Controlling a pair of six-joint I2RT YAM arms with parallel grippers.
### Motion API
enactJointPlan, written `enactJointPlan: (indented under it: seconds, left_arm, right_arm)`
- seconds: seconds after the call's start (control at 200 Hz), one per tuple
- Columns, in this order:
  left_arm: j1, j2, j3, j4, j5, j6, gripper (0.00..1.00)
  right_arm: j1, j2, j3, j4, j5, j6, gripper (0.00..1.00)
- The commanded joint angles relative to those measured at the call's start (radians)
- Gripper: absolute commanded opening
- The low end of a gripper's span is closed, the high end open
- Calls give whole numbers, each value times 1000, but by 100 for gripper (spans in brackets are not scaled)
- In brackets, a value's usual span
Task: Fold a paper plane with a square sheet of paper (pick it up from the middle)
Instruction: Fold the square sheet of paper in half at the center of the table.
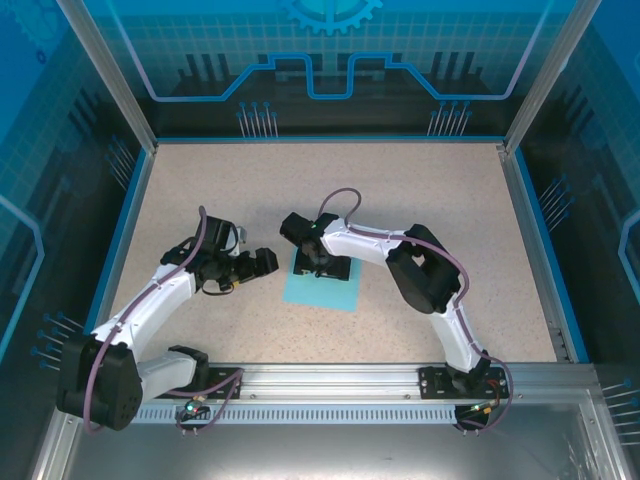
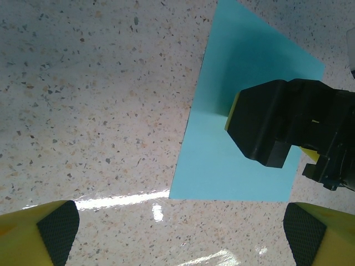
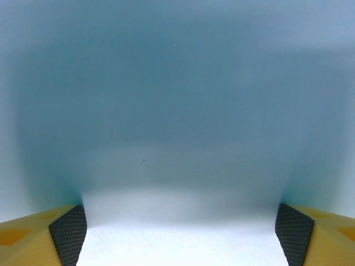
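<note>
The square sheet of paper (image 1: 318,292), light blue, lies flat on the speckled table between the two arms. My right gripper (image 1: 322,264) points straight down onto its middle. In the right wrist view the paper (image 3: 177,111) spans the whole gap of the right gripper (image 3: 180,235), whose jaws stand wide open with the pads at the sheet's surface. My left gripper (image 1: 266,262) hovers open just left of the sheet, nothing between its fingers. In the left wrist view the left gripper (image 2: 180,238) is over bare table near the paper (image 2: 222,166), with the right gripper (image 2: 272,133) standing on it.
The speckled tabletop (image 1: 300,190) is bounded by a blue rim and aluminium frame posts (image 1: 105,70). A metal rail (image 1: 330,380) carrying the arm bases runs along the near edge.
</note>
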Motion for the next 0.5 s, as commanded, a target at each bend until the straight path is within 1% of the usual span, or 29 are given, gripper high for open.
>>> enactJointPlan:
  seconds: [0.0, 0.165, 0.33, 0.495]
  left_arm:
    - [10, 4, -19, 2, 26, -10, 99]
    - [9, 3, -21, 2, 27, -10, 99]
    - [9, 5, -23, 5, 29, -11, 99]
    - [9, 9, -22, 6, 30, -10, 99]
  right_arm:
    - [16, 103, -25, 14, -23, 18, 89]
    - [18, 122, -23, 7, -16, 9, 85]
    - [21, 104, -32, 13, -10, 1, 83]
    - [22, 56, -28, 9, 27, -21, 76]
